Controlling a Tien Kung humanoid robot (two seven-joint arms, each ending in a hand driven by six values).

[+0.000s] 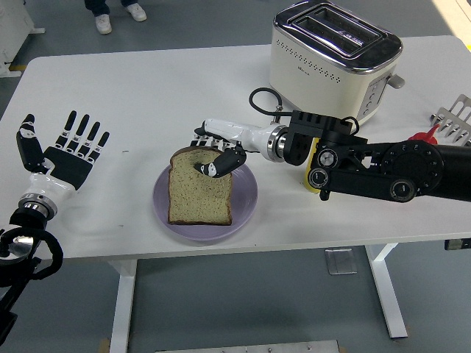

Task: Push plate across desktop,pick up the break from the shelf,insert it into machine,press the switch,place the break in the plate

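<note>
A slice of brown bread (200, 193) lies on the lilac plate (246, 204) near the table's front edge. My right hand (215, 156) reaches in from the right and pinches the slice's far right corner, thumb on top and fingers behind it. The cream toaster (333, 57) stands at the back right with both slots empty. My left hand (68, 152) is held palm up above the table at the far left, fingers spread and holding nothing.
A metal rack (455, 118) with a red piece (422, 137) beside it sits at the right edge. A black cable (261, 101) loops above my right wrist. A person's feet (116, 15) show beyond the table's far edge.
</note>
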